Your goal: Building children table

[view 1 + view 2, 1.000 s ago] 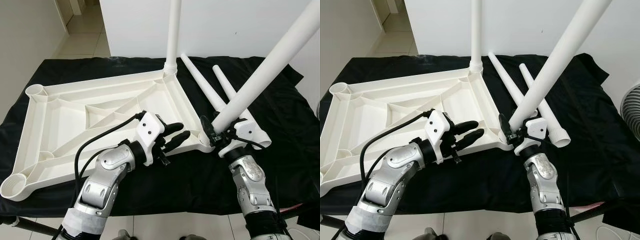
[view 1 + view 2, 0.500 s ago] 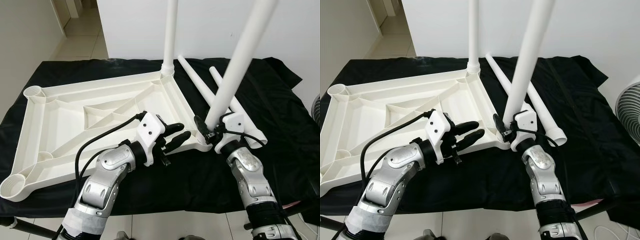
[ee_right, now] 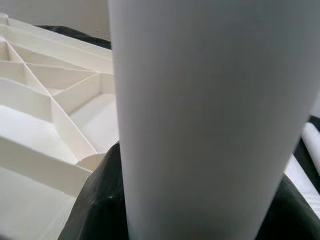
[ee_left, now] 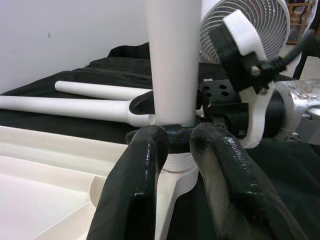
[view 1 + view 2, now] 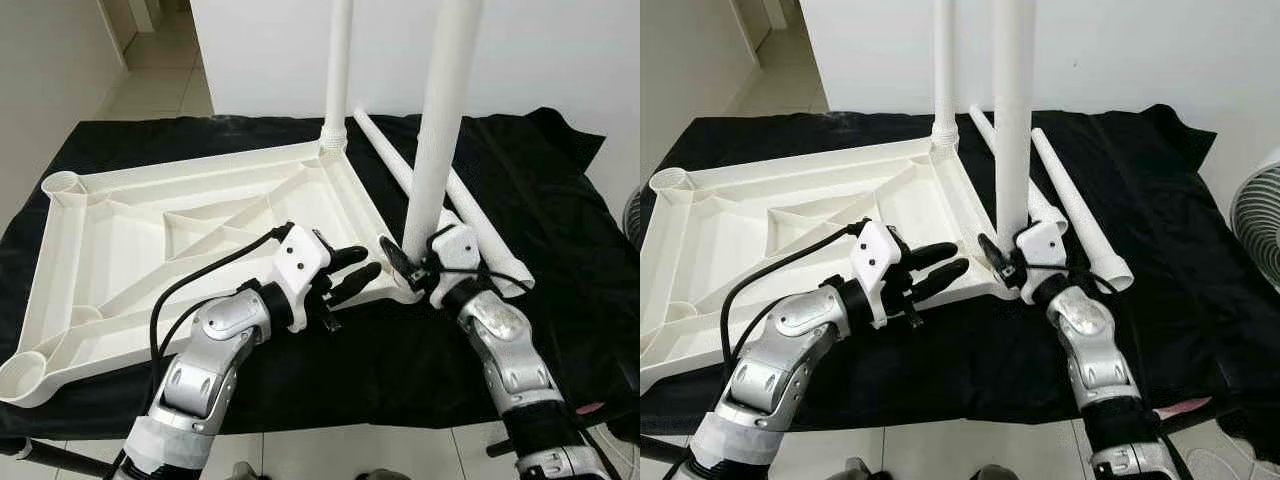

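**Leg now upright at the near corner socket**

The right pincer point(image 5: 408, 268) is pinching a white leg point(image 5: 437, 130) near its lower end, holding it over the near right corner of the upturned white tabletop point(image 5: 120, 240), which lies on a black cloth point(image 5: 560, 230) covering the table. The left pincer point(image 5: 352, 270) hovers above the tabletop's near edge just beside that corner, its two fingers a little spread and holding nothing.

The left wrist view adds what the head views hide: the leg's foot sits in the corner socket point(image 4: 176, 172) straight beyond the left fingertips point(image 4: 150, 145), with a fan point(image 4: 240, 20) behind the right wrist. The right wrist view shows the leg close up, with the tabletop's ribs behind it.

A second ago the held leg leaned steeply away to the right; now it stands nearly vertical.

Beyond the right pincer, a second leg point(image 5: 338, 70) stands in the far corner socket, and two loose legs point(image 5: 1080, 215) lie on the cloth. The left-hand sockets point(image 5: 62, 183) are empty.
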{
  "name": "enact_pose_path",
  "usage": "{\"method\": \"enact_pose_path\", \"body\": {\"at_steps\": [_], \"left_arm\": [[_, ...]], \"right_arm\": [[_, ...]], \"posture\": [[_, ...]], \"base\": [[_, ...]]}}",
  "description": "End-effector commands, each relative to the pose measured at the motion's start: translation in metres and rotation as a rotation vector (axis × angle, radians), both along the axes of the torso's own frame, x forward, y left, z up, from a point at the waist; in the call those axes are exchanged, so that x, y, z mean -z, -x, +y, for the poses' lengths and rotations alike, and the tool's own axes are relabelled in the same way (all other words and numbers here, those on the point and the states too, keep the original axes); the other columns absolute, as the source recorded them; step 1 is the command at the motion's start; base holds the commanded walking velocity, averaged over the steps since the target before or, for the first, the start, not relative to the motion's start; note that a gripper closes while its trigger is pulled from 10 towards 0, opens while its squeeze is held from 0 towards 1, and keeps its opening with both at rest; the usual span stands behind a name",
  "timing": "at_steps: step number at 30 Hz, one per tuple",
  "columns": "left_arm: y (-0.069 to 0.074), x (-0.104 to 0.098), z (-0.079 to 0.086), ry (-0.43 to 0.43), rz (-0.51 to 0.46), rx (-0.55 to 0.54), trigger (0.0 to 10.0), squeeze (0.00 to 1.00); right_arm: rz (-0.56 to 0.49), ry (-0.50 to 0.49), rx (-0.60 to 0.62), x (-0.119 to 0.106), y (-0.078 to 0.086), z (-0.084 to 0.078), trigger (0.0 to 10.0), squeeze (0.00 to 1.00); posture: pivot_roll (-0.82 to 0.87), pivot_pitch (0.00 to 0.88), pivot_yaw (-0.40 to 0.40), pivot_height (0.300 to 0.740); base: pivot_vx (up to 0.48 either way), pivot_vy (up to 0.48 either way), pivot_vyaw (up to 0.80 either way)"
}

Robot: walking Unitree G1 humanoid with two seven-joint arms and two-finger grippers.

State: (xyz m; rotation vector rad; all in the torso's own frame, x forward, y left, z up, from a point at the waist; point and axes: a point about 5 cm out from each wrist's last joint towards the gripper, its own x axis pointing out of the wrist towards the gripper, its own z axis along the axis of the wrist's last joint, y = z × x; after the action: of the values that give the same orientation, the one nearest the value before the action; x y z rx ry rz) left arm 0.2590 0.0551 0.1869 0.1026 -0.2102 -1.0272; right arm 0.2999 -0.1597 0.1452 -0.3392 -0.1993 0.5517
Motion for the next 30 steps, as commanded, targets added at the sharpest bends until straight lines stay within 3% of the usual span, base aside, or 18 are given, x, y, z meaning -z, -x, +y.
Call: {"method": "enact_pose_path", "body": {"at_steps": [1,5,10,13,18,30], "left_arm": [[-0.002,-0.003,0.002,0.012,-0.008,-0.056,10.0,0.00],[-0.002,-0.003,0.002,0.014,-0.008,-0.057,10.0,0.00],[-0.003,-0.004,0.002,0.016,-0.010,-0.060,10.0,0.00],[-0.003,-0.005,0.002,0.017,-0.010,-0.060,10.0,0.00],[-0.004,-0.005,0.001,0.018,-0.011,-0.059,10.0,0.00],[-0.003,-0.005,0.002,0.018,-0.013,-0.067,10.0,0.00]], "right_arm": [[0.070,0.031,-0.034,0.019,0.007,0.005,10.0,0.00],[0.092,-0.013,-0.014,0.021,0.008,0.001,10.0,0.00],[0.220,-0.150,0.123,0.028,-0.002,-0.013,10.0,0.00],[0.246,-0.172,0.163,0.030,-0.005,-0.016,10.0,0.00],[0.305,-0.319,0.211,0.027,-0.011,-0.015,10.0,0.00],[0.289,-0.295,0.221,0.029,-0.006,-0.010,10.0,0.00]], "posture": [[-0.11,0.061,0.044,0.740],[-0.11,0.073,0.049,0.740],[-0.11,0.081,0.051,0.740],[-0.11,0.081,0.051,0.740],[-0.11,0.084,0.049,0.740],[-0.10,0.085,0.048,0.740]], "base": [[0.000,0.000,0.00],[0.000,0.000,0.00],[0.000,0.000,0.00],[0.000,0.000,0.00],[0.000,0.000,0.00],[0.000,0.000,0.00]]}}
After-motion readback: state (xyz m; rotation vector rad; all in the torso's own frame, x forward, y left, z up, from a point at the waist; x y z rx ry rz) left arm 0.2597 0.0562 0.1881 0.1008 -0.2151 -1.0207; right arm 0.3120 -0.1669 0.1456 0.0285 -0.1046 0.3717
